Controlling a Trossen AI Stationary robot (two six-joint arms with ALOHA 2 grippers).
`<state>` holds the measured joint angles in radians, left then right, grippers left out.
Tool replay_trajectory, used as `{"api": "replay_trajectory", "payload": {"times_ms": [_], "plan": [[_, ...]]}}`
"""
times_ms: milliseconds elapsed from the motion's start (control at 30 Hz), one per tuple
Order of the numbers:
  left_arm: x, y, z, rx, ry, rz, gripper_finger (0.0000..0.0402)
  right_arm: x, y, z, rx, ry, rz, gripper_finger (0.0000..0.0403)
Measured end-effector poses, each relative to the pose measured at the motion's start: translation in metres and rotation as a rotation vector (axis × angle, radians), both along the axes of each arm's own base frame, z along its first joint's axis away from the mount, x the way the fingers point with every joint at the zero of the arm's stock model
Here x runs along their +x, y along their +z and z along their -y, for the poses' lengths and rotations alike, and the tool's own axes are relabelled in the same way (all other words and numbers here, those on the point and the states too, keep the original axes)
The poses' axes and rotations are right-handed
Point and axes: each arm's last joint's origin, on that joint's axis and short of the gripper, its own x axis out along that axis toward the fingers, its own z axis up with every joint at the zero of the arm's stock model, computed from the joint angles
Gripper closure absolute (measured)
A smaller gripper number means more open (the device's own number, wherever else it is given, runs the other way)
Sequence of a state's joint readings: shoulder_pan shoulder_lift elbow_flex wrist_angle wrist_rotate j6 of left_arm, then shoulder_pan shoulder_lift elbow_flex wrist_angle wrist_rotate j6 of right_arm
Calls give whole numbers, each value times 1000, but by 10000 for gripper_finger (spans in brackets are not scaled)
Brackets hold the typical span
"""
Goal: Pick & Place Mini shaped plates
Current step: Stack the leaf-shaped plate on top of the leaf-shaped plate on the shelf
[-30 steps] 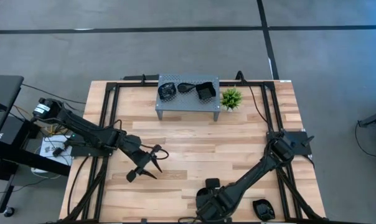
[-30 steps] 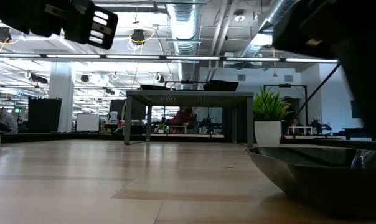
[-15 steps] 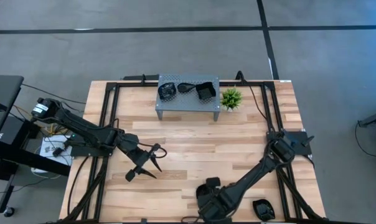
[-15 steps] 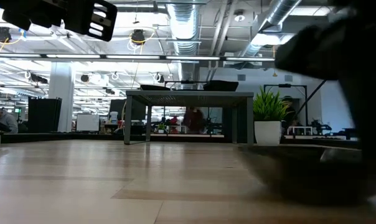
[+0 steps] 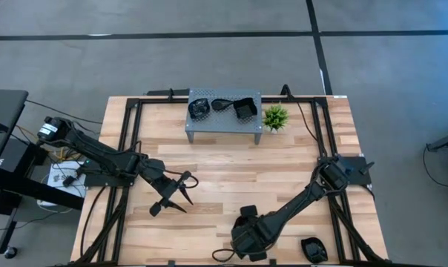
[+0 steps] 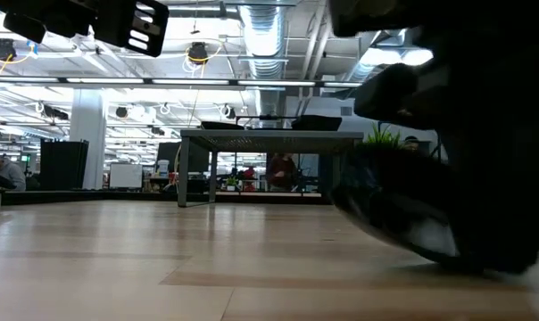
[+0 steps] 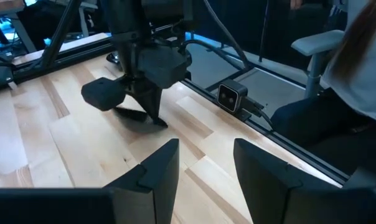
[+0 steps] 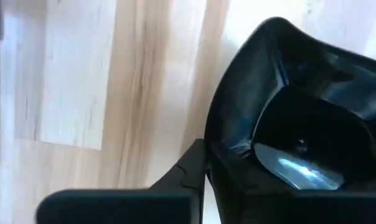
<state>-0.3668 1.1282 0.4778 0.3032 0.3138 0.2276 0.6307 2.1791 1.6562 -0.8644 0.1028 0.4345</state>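
Observation:
My right gripper (image 5: pixel 244 242) is near the table's front edge, pointing down and shut on a glossy black mini shaped plate (image 8: pixel 300 124). That plate also shows in the left wrist view (image 7: pixel 104 93) and, tilted, in the low view (image 6: pixel 394 209). Another black plate (image 5: pixel 313 248) lies on the table at the front right. Two more plates (image 5: pixel 224 106) and a black spoon rest on the grey perforated stand (image 5: pixel 224 124) at the back. My left gripper (image 5: pixel 176 200) hovers open over the table's left half, holding nothing. My right gripper holds the plate by its raised rim (image 8: pixel 216 146), coming from above with the fingers pointing down. One finger (image 8: pixel 191 168) shows on the rim's outer side, the other inside the plate. The plate is tilted, its held edge up and its far part low near the table.
A small green plant (image 5: pixel 274 117) stands right of the stand. Black frame rails (image 5: pixel 127 148) run along the table's sides. A small camera block (image 7: pixel 230 98) sits at the front edge, and a seated person (image 7: pixel 362 56) is beyond it. Bare wood lies mid-table.
My right gripper has sunk a little and shifted slightly toward the table's left edge. It has taken hold of the plate's rim, and the plate, which lay flat, is now tipped up at its held edge.

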Motion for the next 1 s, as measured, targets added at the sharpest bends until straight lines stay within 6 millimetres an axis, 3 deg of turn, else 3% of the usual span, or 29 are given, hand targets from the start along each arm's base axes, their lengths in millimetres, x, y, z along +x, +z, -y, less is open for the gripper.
{"api": "replay_trajectory", "payload": {"times_ms": [267,500,667,1000], "plan": [[0,0,1,0,-4,6,247,19,33,-2,32,55,97,401],[1,-1,1,2,-4,2,247,26,32,7,36,45,93,402],[6,-18,12,77,-78,-17,247,28,33,11,48,61,89,402],[30,-56,34,200,-186,155,247,48,37,22,67,86,208,403]]}}
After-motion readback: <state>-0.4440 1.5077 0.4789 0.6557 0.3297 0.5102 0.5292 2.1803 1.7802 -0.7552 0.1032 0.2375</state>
